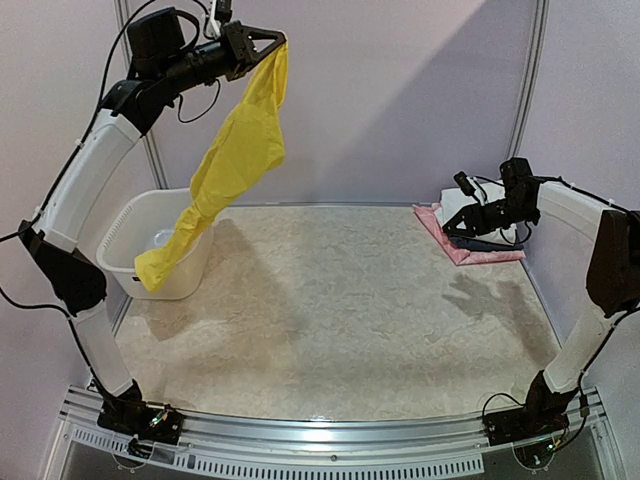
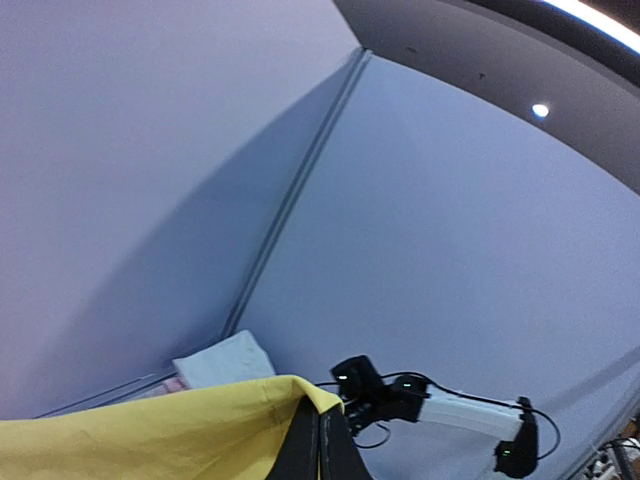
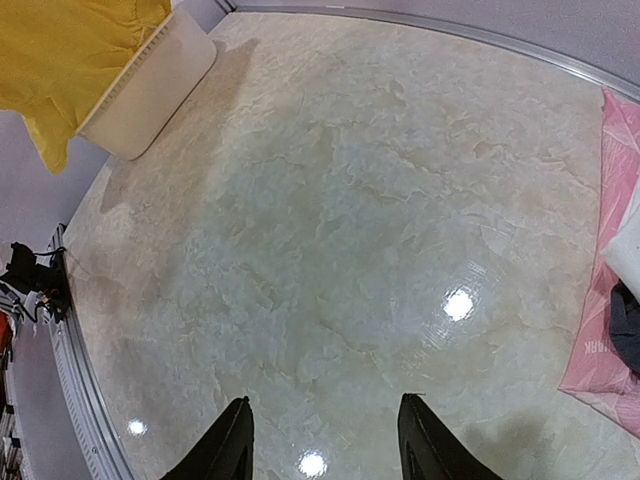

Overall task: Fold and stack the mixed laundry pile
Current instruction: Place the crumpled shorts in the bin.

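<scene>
From above, the left claw [image 1: 274, 42] is raised high at the far left and clamped shut on one end of the yellow shorts [image 1: 240, 140]. The shorts hang as a long strip, their long axis slanting down and to the left. The lower end points at the near side of the white basket [image 1: 120, 230] and dangles against its front wall, clear of the tabletop [image 1: 350, 320]. The right claw [image 1: 455, 228] sits low over a pink cloth [image 1: 470, 254] in the far right corner. The left wrist view adds the grip itself: the fingers [image 2: 305, 450] are pressed together on a yellow edge that runs off to the left. Beyond it show a white folded piece [image 2: 225, 360] and the right arm [image 2: 450, 408]. The right wrist view shows what the others cannot: its claw is half spread with nothing between the fingers [image 3: 228, 455], only bare tabletop beneath them. A dark item [image 3: 628, 338] lies on the pink cloth at the right edge. The shorts and basket appear at the upper left.
</scene>
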You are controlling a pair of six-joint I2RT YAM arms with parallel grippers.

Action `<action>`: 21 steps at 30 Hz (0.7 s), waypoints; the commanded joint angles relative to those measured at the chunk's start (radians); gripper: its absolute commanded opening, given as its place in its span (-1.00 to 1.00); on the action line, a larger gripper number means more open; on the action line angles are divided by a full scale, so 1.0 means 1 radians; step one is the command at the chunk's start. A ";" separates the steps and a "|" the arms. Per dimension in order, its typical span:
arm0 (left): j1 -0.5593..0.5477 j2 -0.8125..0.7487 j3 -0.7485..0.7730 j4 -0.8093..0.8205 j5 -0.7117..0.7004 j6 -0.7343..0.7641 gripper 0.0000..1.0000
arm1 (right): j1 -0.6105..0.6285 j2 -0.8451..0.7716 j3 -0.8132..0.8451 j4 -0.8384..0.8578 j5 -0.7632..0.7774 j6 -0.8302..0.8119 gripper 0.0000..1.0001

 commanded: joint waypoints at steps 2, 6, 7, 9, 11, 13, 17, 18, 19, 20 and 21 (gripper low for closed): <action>-0.158 0.051 0.028 0.143 0.118 -0.093 -1.00 | 0.006 0.031 0.006 -0.018 -0.003 -0.006 0.00; -0.274 0.090 -0.004 0.126 0.128 -0.092 -1.00 | 0.006 0.044 0.024 -0.026 0.020 0.003 0.00; -0.302 0.103 -0.019 0.118 0.128 -0.093 -1.00 | 0.005 0.047 0.032 -0.034 0.030 0.003 0.00; -0.365 0.144 -0.053 0.104 0.139 -0.095 -1.00 | 0.000 0.054 0.048 -0.045 0.041 0.002 0.00; -0.413 0.194 -0.058 0.072 0.169 -0.079 -1.00 | -0.011 0.058 0.063 -0.049 0.053 0.005 0.00; -0.437 0.215 -0.108 0.057 0.169 -0.075 -0.91 | -0.023 0.063 0.076 -0.055 0.073 0.012 0.01; -0.446 0.154 -0.270 0.013 0.108 -0.006 -0.28 | -0.037 0.064 0.091 -0.083 0.073 0.006 0.02; -0.445 0.124 -0.286 -0.055 0.067 0.060 -0.19 | -0.061 0.060 0.090 -0.088 0.080 0.000 0.02; -0.442 0.093 -0.293 -0.128 0.008 0.123 -0.12 | -0.067 0.050 0.089 -0.092 0.095 -0.010 0.03; -0.436 0.062 -0.298 -0.213 -0.060 0.186 -0.05 | -0.067 0.043 0.084 -0.090 0.107 -0.021 0.03; -0.425 0.036 -0.300 -0.298 -0.148 0.225 0.04 | -0.065 0.035 0.078 -0.083 0.110 -0.029 0.03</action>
